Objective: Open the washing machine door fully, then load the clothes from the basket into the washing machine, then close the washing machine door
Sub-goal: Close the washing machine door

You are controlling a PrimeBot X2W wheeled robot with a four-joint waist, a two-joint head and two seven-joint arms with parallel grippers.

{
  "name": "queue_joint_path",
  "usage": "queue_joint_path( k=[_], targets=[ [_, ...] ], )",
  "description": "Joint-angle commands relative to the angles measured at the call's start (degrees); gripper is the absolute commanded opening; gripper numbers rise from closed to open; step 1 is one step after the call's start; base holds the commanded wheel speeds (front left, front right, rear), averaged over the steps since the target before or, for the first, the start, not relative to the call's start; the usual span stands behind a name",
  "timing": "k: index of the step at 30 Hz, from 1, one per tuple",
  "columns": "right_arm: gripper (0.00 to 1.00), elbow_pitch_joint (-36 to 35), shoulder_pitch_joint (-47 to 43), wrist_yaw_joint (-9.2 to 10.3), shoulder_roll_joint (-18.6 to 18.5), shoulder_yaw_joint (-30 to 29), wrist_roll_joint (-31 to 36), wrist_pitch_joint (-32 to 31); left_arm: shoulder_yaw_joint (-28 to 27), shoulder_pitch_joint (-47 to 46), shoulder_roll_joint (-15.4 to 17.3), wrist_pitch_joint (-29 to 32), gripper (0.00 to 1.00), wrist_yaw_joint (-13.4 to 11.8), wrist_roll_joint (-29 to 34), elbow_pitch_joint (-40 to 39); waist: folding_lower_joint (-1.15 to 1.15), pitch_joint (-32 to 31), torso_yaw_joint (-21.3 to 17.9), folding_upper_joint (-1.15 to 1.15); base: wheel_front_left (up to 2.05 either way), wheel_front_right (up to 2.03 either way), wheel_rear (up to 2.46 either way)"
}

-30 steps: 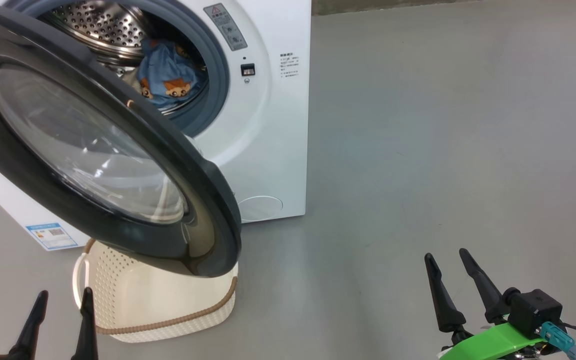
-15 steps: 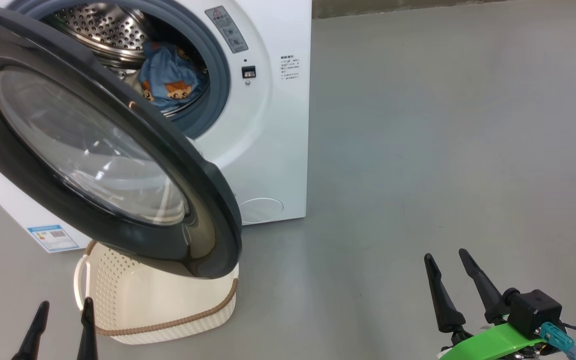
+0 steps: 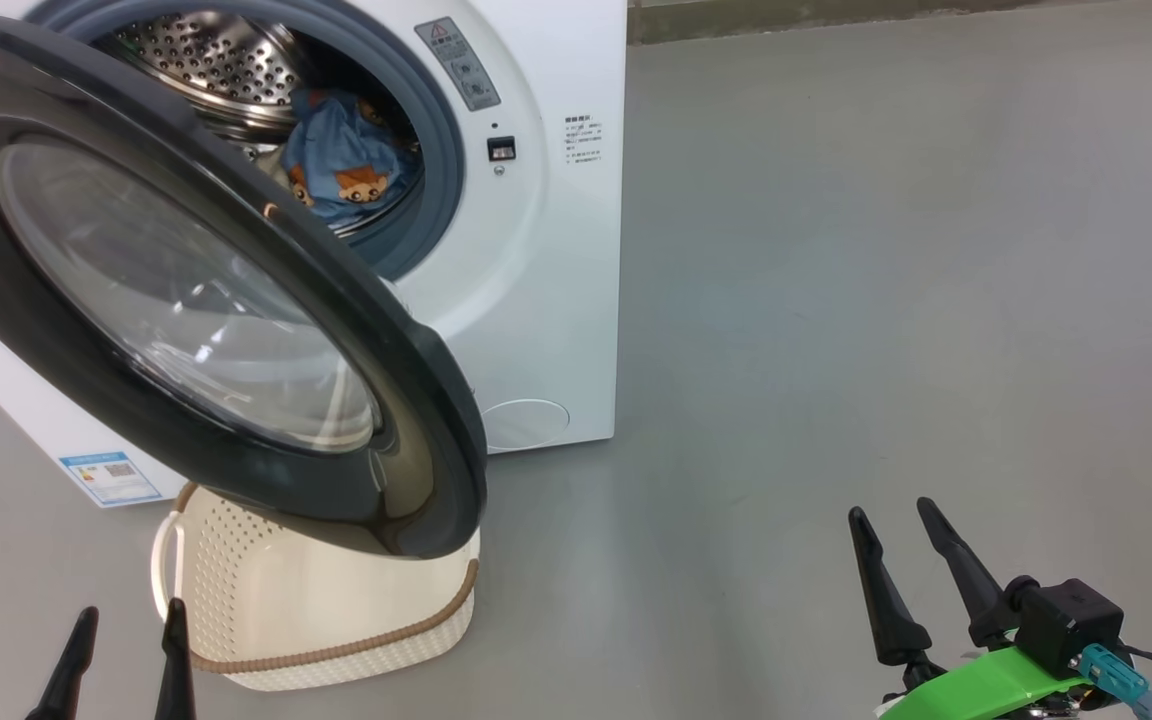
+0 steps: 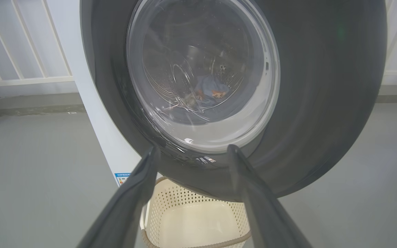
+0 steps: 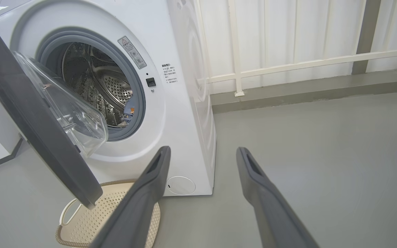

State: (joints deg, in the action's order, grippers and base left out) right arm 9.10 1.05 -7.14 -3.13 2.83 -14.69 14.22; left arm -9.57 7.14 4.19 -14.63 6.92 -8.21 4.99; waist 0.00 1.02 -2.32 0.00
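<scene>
The white washing machine (image 3: 556, 250) stands at the upper left. Its black round door (image 3: 416, 400) hangs swung out over the basket (image 3: 336, 620). Light-blue bear-print clothes (image 3: 346, 165) lie inside the steel drum, and they show through the door glass (image 4: 209, 93) in the left wrist view. The cream basket's inside (image 4: 191, 220) looks bare. My left gripper (image 3: 131, 610) is open, low at the left beside the basket and facing the door's outer side (image 4: 322, 103). Open as well, my right gripper (image 3: 891, 510) hovers over the floor to the machine's right.
Grey floor (image 3: 886, 250) stretches to the right of the machine. A white railing (image 5: 305, 63) and a low raised kerb (image 5: 305, 91) run along the wall behind it. The door's lower edge (image 5: 88, 199) overhangs the basket (image 5: 115, 213).
The head camera has shifted a little, so the machine sits slightly lower in view. My left gripper has sunk a bit toward the bottom edge. The right gripper has not moved.
</scene>
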Motion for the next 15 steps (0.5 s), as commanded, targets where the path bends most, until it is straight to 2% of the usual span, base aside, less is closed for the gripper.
queue_joint_path(
  k=[1,2,4,10,15],
  targets=[
    [0.67,-1.4,0.3,-0.35,-0.3,1.5,-0.1,0.0,-2.1,-0.9,0.6,-0.4,1.0,0.3,0.5,-1.2,0.0,0.0,0.0,0.0,0.0,0.0,0.0],
    [0.39,-1.4,0.2,-0.35,-0.3,1.5,-0.1,0.0,-2.1,-0.9,0.5,-0.4,1.0,0.3,0.5,-1.2,0.0,0.0,0.0,0.0,0.0,0.0,0.0],
    [0.0,-1.4,0.1,-0.35,-0.3,1.6,-0.2,0.1,-2.2,-0.9,0.5,-0.4,1.0,0.3,0.6,-1.1,0.0,0.0,-0.1,0.0,0.0,0.0,0.0],
    [0.0,-1.3,-0.1,-0.35,-0.2,1.1,-0.8,0.2,-2.8,-0.9,0.2,-0.4,1.0,0.3,0.2,-0.9,0.0,0.0,-0.2,0.0,0.0,0.0,0.0],
    [0.0,-4.5,0.7,-0.35,-0.1,0.9,-1.5,0.5,-3.1,-1.0,0.0,-0.4,1.0,0.4,0.1,-1.0,0.0,0.2,-0.3,0.0,0.0,0.0,0.0]
  ],
)
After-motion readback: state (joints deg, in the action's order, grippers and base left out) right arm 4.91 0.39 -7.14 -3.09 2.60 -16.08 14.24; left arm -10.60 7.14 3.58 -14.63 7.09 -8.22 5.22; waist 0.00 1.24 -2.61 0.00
